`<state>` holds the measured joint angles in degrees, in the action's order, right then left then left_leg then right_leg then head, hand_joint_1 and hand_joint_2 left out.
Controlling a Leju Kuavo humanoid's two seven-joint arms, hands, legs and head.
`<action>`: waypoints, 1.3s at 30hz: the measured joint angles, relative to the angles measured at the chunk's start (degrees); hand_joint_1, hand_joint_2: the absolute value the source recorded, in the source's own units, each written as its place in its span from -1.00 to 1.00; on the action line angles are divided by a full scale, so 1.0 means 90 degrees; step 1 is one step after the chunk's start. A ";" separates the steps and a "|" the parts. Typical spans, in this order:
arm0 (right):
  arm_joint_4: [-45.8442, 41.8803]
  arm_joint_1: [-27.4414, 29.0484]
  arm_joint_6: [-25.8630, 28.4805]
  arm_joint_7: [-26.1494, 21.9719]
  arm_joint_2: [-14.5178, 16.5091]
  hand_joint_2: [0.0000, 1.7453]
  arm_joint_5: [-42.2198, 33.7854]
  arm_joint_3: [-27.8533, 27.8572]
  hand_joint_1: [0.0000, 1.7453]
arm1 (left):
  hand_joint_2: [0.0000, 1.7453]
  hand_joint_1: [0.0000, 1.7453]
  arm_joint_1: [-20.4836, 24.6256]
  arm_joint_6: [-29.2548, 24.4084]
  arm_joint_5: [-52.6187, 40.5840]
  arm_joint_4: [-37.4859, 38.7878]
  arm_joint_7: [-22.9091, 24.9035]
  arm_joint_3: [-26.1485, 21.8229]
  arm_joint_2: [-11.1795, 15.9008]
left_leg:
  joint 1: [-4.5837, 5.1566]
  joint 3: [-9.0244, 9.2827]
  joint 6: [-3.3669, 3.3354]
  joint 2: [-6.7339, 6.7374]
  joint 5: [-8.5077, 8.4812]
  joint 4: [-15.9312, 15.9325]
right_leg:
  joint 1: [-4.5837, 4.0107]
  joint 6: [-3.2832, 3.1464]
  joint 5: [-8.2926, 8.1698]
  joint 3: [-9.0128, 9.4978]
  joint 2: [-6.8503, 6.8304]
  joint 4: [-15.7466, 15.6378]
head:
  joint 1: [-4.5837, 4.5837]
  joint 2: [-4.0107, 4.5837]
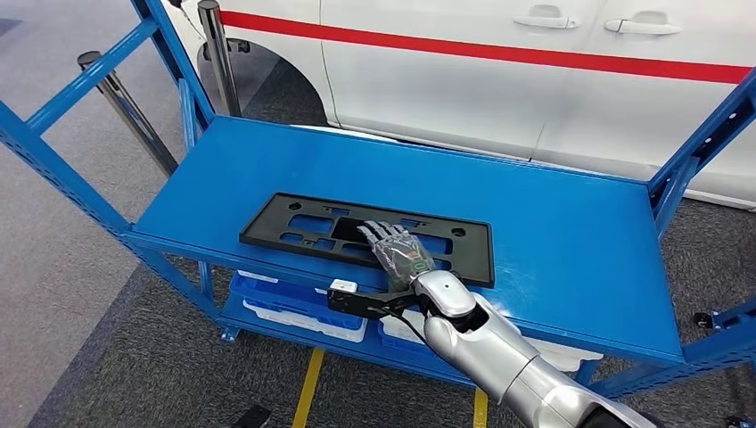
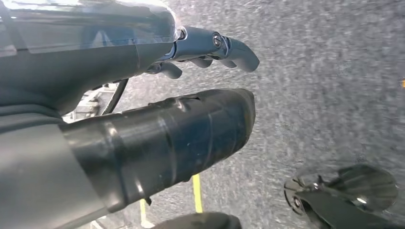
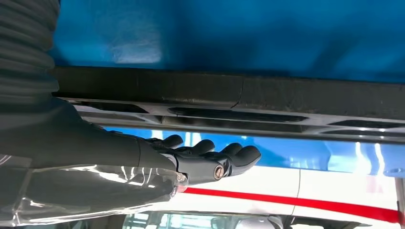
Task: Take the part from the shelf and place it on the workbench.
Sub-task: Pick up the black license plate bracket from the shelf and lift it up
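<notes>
The fingers (image 1: 379, 234) of the right hand (image 1: 398, 251) lie stretched out flat and slightly apart over the middle of the black part (image 1: 294, 221), holding nothing; whether they touch it I cannot tell. The part lies flat on the blue shelf (image 1: 553, 241), near its front edge. The left hand (image 2: 143, 95) hangs over grey floor (image 2: 334, 71), fingers stretched out open, nothing in them. Beyond the shelf stands a white vehicle (image 1: 446, 98) with a red stripe.
</notes>
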<state>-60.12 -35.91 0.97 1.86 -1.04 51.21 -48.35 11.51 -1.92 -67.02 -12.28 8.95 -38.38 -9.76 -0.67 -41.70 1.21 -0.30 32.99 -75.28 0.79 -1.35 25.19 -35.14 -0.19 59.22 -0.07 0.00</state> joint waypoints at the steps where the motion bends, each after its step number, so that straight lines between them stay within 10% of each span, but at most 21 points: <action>1: 0.0016 -0.0009 -0.0003 0.0000 0.0001 1.00 -0.0007 -0.0011 -1.00 | -1.00 -1.00 -0.0003 -0.0001 0.0005 0.0000 0.0001 0.0000 0.0004 | -0.0002 0.0072 -0.0002 0.0000 -0.0145 0.0151 | 0.0001 0.0001 0.0000 0.0007 0.0004 0.0001 | 0.0000 0.0000; 5: 0.0083 -0.0075 -0.0042 0.0000 0.0004 1.00 -0.0066 -0.0038 -1.00 | -1.00 -1.00 0.0020 -0.0008 0.0012 0.0000 -0.0001 0.0000 0.0021 | 0.0018 0.0835 -0.0089 0.0000 -0.0821 0.1739 | -0.0020 0.0061 0.0003 0.0021 0.0024 0.0012 | 0.0002 0.0000; 10: 0.0168 -0.0127 -0.0084 0.0001 0.0005 1.00 -0.0103 -0.0082 -1.00 | -1.00 -1.00 0.0034 -0.0009 0.0015 0.0000 -0.0001 0.0000 0.0020 | 0.0011 0.0893 -0.0281 -0.0002 -0.0894 0.1933 | -0.0029 0.0236 0.0088 -0.0053 0.0030 0.0123 | 0.0004 0.0000; 15: 0.0240 -0.0139 -0.0088 0.0000 0.0002 1.00 -0.0104 -0.0129 -1.00 | -1.00 -1.00 0.0038 -0.0002 0.0015 0.0000 -0.0001 0.0000 0.0019 | 0.0013 0.0885 -0.0361 0.0008 -0.0918 0.1954 | -0.0009 0.0298 0.0841 -0.0848 0.0027 0.1830 | 0.0008 0.0000; 20: 0.0271 -0.0193 -0.0088 0.0000 0.0003 1.00 -0.0104 -0.0174 -0.94 | -1.00 -1.00 0.0047 0.0002 0.0015 0.0000 -0.0001 0.0000 0.0015 | 0.0039 0.0868 -0.0279 -0.0006 -0.0852 0.1854 | -0.0026 0.0213 0.0038 -0.0091 0.0024 0.0223 | 0.0007 0.0000; 24: 0.0286 -0.0206 -0.0088 -0.0005 0.0009 1.00 -0.0113 -0.0202 0.98 | -1.00 -1.00 0.0051 0.0001 0.0015 0.0000 -0.0001 0.0000 0.0015 | 0.0043 0.0849 -0.0159 -0.0007 -0.0820 0.1826 | -0.0042 0.0101 0.0014 -0.0011 0.0033 0.0029 | 0.0005 0.0000; 29: 0.0307 -0.0154 -0.0090 -0.0033 0.0033 1.00 -0.0131 -0.0283 1.00 | -1.00 -1.00 0.0048 -0.0008 -0.0001 0.0000 -0.0001 0.0002 0.0006 | -0.0002 0.0168 -0.0004 0.0000 -0.0046 0.0352 | -0.0004 -0.0005 -0.0015 -0.0003 -0.0001 -0.0016 | 0.0002 0.0000; 31: 0.0317 -0.0129 -0.0089 -0.0036 0.0034 1.00 -0.0135 -0.0305 1.00 | -1.00 -1.00 0.0028 -0.0006 -0.0004 0.0000 0.0001 0.0002 0.0004 | -0.0007 0.0033 0.0010 0.0001 -0.0058 0.0075 | -0.0006 -0.0007 -0.0014 -0.0002 0.0003 -0.0013 | 0.0001 0.0000; 35: 0.0319 -0.0146 -0.0078 -0.0039 0.0060 1.00 -0.0146 -0.0330 1.00 | -1.00 -1.00 0.0031 0.0004 -0.0004 0.0000 0.0017 0.0002 0.0005 | 0.0011 0.0801 -0.0076 0.0006 -0.0761 0.1616 | -0.0022 0.0032 -0.0017 0.0020 0.0036 0.0001 | 0.0004 0.0000; 39: 0.0322 -0.0227 -0.0072 -0.0027 0.0066 1.00 -0.0147 -0.0330 1.00 | -1.00 -1.00 0.0038 0.0007 -0.0004 0.0000 0.0023 0.0002 0.0005 | 0.0035 0.0927 -0.0225 0.0006 -0.0841 0.1912 | -0.0041 0.0183 -0.0044 0.0015 0.0058 -0.0019 | 0.0004 0.0000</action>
<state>-57.22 -37.95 0.33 1.62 -0.45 49.89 -51.31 11.85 -1.86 -67.06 -12.28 9.15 -38.36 -9.72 -0.36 -33.36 -0.82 -0.24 25.43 -58.07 0.42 0.30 24.79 -35.01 0.33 59.05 -0.04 0.00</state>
